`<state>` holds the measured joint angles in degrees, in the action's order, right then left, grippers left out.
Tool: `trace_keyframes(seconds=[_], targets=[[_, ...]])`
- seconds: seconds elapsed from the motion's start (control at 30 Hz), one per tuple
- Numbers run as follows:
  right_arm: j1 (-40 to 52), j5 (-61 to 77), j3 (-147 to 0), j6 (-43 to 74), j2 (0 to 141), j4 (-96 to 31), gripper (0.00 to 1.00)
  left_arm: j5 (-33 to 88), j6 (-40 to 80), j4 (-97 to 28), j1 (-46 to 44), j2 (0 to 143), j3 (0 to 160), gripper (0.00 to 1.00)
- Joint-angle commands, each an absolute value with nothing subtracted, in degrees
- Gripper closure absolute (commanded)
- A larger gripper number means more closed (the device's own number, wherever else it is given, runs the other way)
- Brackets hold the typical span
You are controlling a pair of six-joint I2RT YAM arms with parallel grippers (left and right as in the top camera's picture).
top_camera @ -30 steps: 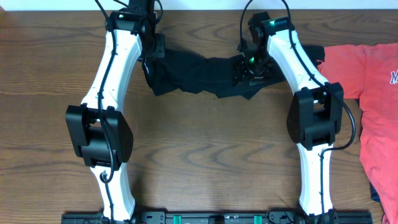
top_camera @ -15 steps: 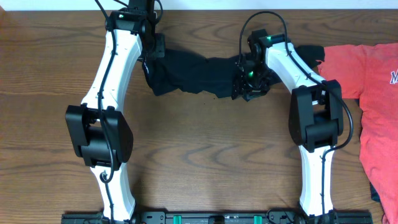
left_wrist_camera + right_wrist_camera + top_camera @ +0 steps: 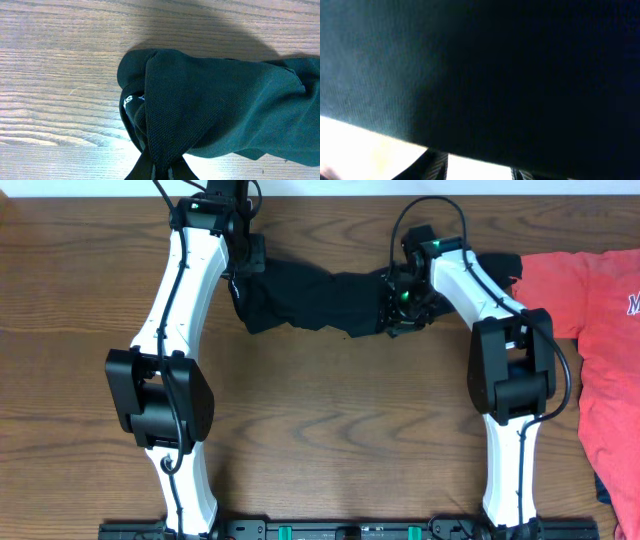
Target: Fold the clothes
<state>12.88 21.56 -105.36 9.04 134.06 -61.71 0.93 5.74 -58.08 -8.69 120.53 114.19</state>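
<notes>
The left pincer (image 3: 247,268) is clamped tight on the bunched end of the black garment (image 3: 310,302), which lies stretched across the far side of the desk (image 3: 320,430). The right pincer (image 3: 403,308) has settled onto the garment's near edge, around the middle. I cannot tell whether it grips cloth yet. Once both pincers hold cloth, folding could likely begin.

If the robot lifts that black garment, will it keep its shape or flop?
Probably flops: the black garment lies bunched and creased on the table. Likely light, since the thin knit gathers into a narrow pinch.
</notes>
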Motion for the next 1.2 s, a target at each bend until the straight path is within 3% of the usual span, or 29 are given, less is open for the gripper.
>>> trace_keyframes(seconds=[0.0, 0.13, 0.4, 0.43, 0.47, 0.5, 0.57, 0.67, 0.73, 0.87, 1.1, 1.17], targets=[[9.4, 18.2, -104.2, 10.7, 135.3, -60.4, 0.76, 0.8, 5.0, -58.2, -8.4, 119.8, 114.5, 0.94], [7.4, 18.2, -104.2, 10.7, 135.3, -59.5, 0.99, 0.8, 5.0, -58.2, -8.4, 119.8, 114.5, 0.94], [5.3, 17.8, -104.2, 10.6, 135.3, -59.1, 0.99, 0.8, 5.0, -58.2, -8.4, 119.8, 114.5, 0.94], [5.3, 17.8, -104.2, 10.6, 135.3, -59.5, 0.88, 0.8, 5.0, -58.2, -8.4, 119.8, 114.5, 0.94], [5.5, 17.8, -104.2, 10.3, 135.3, -60.2, 0.6, 0.8, 5.0, -58.2, -8.4, 119.8, 114.5, 0.94], [5.7, 17.8, -104.2, 9.7, 135.3, -60.8, 0.52, 0.8, 5.0, -58.2, -8.4, 119.8, 114.5, 0.94], [6.2, 17.5, -104.2, 9.5, 135.3, -61.8, 0.42, 0.8, 5.0, -58.2, -8.4, 119.8, 114.5, 0.94], [7.7, 16.4, -104.1, 8.9, 135.3, -62.4, 0.39, 0.8, 4.9, -58.2, -8.4, 119.8, 114.5, 0.94], [9.0, 16.3, -103.6, 8.9, 135.3, -62.3, 0.42, 0.8, 4.9, -58.3, -8.4, 119.8, 114.5, 0.94], [11.2, 16.3, -101.9, 9.0, 135.3, -60.8, 0.61, 0.8, 4.7, -58.4, -8.4, 119.8, 114.5, 0.94], [15.3, 16.7, -94.8, 10.8, 135.3, -54.7, 0.6, 0.8, 4.3, -58.4, -8.1, 119.8, 114.5, 0.94], [15.5, 15.9, -93.1, 12.3, 135.3, -54.2, 0.65, 0.8, 4.1, -58.4, -8.0, 119.8, 114.5, 0.94]])
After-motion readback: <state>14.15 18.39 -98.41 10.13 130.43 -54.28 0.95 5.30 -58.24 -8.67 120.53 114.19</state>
